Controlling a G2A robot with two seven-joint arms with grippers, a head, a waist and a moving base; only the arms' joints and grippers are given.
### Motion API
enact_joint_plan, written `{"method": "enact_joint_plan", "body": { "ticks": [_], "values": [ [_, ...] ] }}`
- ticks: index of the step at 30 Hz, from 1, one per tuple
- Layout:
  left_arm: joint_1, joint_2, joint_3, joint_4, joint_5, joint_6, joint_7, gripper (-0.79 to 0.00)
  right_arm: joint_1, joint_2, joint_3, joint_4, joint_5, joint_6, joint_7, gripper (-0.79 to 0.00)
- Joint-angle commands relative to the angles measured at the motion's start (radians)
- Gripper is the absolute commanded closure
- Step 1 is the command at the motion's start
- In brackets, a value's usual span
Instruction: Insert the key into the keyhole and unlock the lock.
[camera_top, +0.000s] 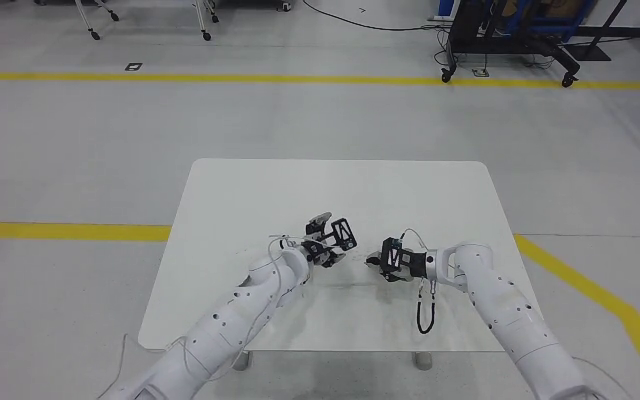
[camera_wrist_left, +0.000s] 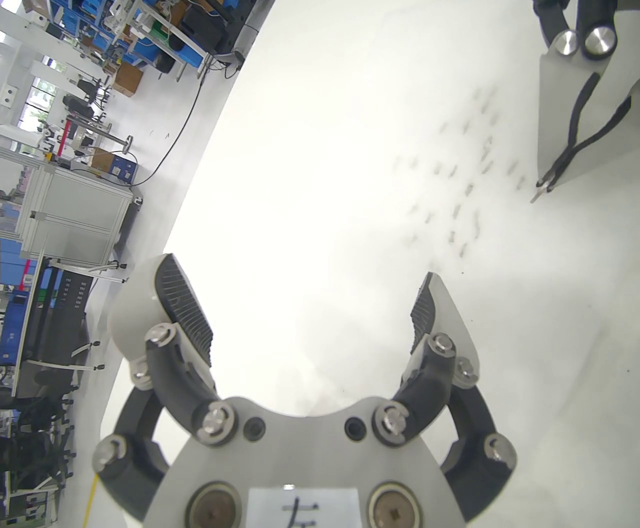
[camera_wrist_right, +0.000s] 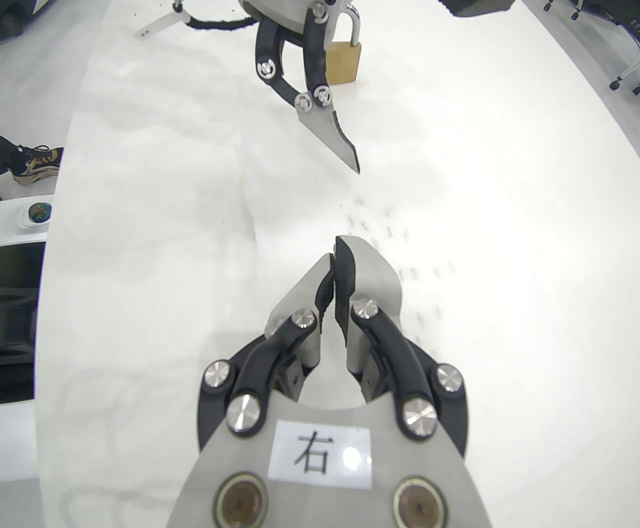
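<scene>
insertion has not yet begun, as far as i can judge. the right gripper (camera_wrist_right: 334, 250) has its fingers pressed together on the key (camera_wrist_left: 539, 193), and just a thin pale metal tip pokes out past them. the padlock (camera_wrist_right: 343, 62) rests on the white tabletop (camera_top: 250, 200) just beyond the left gripper (camera_wrist_left: 300, 280), with nothing holding it. i cannot tell whether it stands upright or lies flat. the left gripper's fingers (camera_wrist_left: 182, 300) are spread wide with nothing between them, over bare tabletop. the two grippers face each other near the middle of the tabletop, apart.

the next move, i'd say, calls for the left gripper to close on the padlock's body and steady it. the right gripper could then bring the key tip in line. the keyhole is hidden, so which way it faces is unknown.

the padlock has a blocky brass body with a dull yellow face and a curved, shiny steel shackle (camera_wrist_right: 358, 27). it looks hard and smooth, and likely to slip or tip unless gripped square. the finger pads are ribbed black rubber on flat grey metal plates. the tabletop is smooth, with small dark scuff marks (camera_wrist_left: 465, 200).
</scene>
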Motion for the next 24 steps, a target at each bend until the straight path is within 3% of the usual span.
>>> {"method": "enact_joint_plan", "body": {
  "ticks": [1, 15, 24],
  "values": [
    [-0.002, -0.004, 0.003, 0.01, 0.001, -0.002, 0.002, -0.785, 0.0, 0.0, 0.0, 0.0, 0.0, 0.0, 0.0, 0.0],
    [-0.016, -0.024, 0.013, 0.07, 0.026, -0.019, 0.009, -0.785, -0.002, 0.0, 0.0, -0.002, 0.004, 0.005, -0.002, 0.0],
    [-0.014, -0.028, -0.005, 0.074, 0.034, -0.03, 0.012, -0.785, -0.046, 0.012, 0.066, -0.025, 0.126, 0.049, -0.071, 0.0]
  ]
}}
